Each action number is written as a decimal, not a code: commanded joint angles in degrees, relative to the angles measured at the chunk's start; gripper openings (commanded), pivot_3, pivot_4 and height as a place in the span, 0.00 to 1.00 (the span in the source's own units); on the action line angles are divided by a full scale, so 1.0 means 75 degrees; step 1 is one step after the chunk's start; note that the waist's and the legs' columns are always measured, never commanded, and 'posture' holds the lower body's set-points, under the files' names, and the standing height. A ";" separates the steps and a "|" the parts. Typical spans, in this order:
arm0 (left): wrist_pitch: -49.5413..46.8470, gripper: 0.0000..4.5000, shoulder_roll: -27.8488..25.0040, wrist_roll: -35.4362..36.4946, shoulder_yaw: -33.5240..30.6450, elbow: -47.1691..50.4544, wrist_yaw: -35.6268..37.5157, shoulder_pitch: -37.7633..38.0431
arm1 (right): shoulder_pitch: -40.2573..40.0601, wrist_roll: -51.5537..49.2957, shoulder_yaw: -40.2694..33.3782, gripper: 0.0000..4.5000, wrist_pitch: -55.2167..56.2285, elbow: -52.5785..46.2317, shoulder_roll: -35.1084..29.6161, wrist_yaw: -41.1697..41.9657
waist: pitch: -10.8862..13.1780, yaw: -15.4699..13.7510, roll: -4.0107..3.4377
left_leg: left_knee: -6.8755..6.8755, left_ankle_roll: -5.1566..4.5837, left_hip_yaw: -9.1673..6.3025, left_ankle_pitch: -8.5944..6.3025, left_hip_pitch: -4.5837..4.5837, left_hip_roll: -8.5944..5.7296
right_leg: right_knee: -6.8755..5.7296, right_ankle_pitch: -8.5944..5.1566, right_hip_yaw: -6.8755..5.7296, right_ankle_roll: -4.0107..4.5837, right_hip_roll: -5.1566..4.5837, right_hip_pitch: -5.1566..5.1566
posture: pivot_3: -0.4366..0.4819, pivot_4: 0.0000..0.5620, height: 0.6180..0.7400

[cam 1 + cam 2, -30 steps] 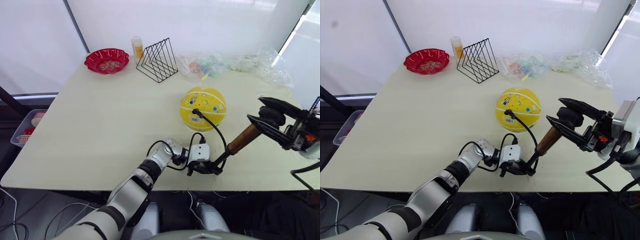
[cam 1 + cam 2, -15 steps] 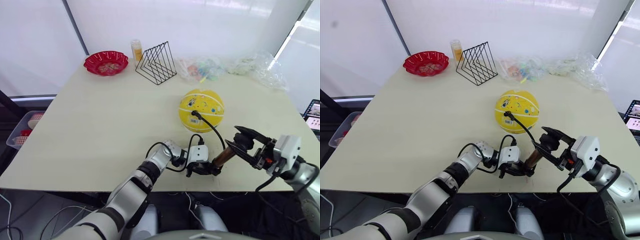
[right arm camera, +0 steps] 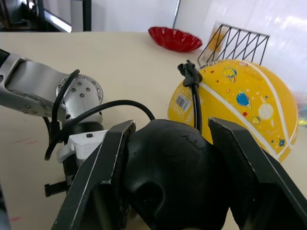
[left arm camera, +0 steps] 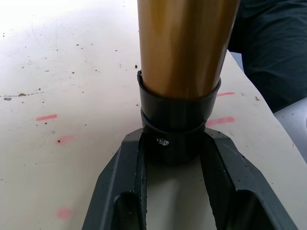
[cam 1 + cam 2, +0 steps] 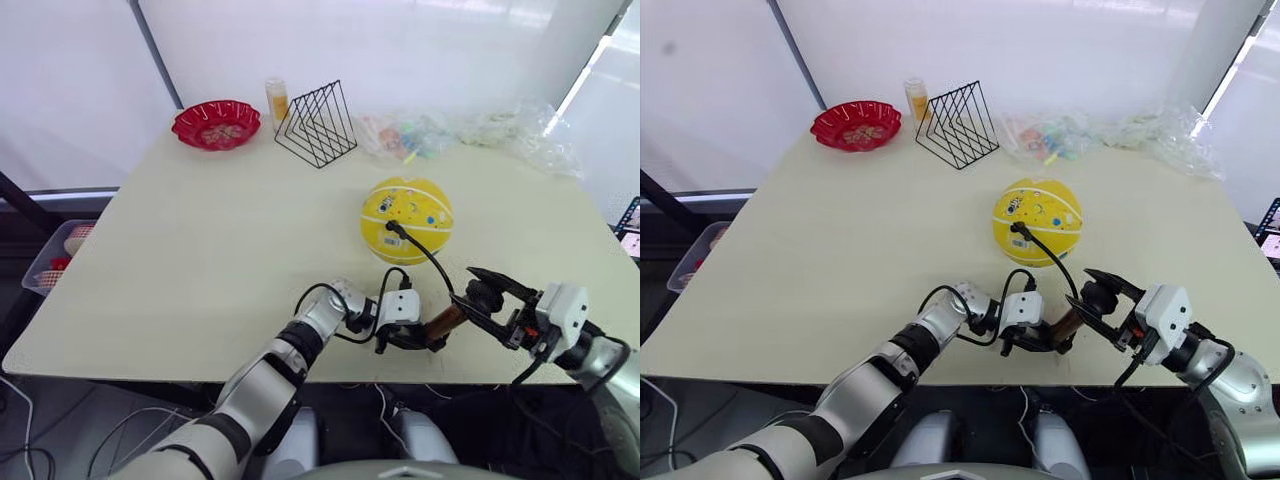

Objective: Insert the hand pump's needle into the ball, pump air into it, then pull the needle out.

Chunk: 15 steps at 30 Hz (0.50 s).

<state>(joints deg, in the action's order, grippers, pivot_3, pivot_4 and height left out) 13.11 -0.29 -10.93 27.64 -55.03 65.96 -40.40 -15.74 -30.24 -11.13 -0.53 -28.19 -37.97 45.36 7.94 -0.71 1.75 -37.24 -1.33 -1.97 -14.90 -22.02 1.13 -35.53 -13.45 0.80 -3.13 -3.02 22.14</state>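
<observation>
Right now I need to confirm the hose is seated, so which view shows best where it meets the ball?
The right wrist view: the hose ends in a black fitting on top of the yellow ball. Both eye views show the same joint smaller. The left wrist view shows the pump's bronze barrel instead.

glossy metal pump [image 4: 184, 48], matt tbl [image 4: 62, 96]

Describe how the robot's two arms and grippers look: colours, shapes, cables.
Both arms are silver-grey metal with black joint bands. The left gripper sits on a white box-shaped block with a looping black cable, and its two fingers are flat and black. The right gripper has long pointed black fingers on a white block, with black cable trailing below the wrist.
</observation>
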 commanded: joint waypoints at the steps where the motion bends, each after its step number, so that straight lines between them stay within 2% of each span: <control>1: -0.0558 0.24 -0.0389 -0.0609 0.0354 -0.0881 -0.0145 0.0355 | 0.0127 -0.1205 -0.0982 0.43 -0.0667 -0.1121 -0.0503 0.0025 | 0.0008 -0.0012 -0.0005 | 0.0001 0.0000 0.0000 0.0000 -0.0001 -0.0005 | 0.0001 0.0000 0.0000 0.0000 0.0001 0.0000 | 0.48 0.27 1.00; 11: -0.0513 0.24 -0.0372 -0.0626 0.0373 -0.0944 -0.0114 0.0298 | 0.0859 -0.3307 -0.2962 0.43 -0.1949 -0.1823 -0.1266 -0.0529 | 0.0049 -0.0006 0.0025 | -0.0003 0.0000 0.0001 0.0000 -0.0001 -0.0003 | 0.0004 -0.0001 0.0001 -0.0007 -0.0001 -0.0001 | 0.48 0.27 1.00; 15: -0.0508 0.24 -0.0367 -0.0628 0.0378 -0.0946 -0.0102 0.0293 | 0.1064 -0.3646 -0.3325 0.43 -0.2284 -0.1827 -0.1473 -0.0598 | 0.0057 -0.0009 0.0031 | -0.0004 0.0000 0.0001 0.0000 -0.0003 -0.0004 | 0.0004 -0.0001 0.0001 -0.0007 -0.0001 -0.0001 | 0.48 0.27 1.00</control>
<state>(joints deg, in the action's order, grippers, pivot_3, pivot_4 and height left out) 13.11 -0.36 -10.93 27.62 -55.10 66.29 -40.89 -9.26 -54.81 -32.56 -17.78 -40.01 -48.51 41.86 8.36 -0.78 1.98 -37.27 -1.33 -1.96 -14.89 -22.04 1.11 -35.50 -13.46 0.81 -3.18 -3.03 22.13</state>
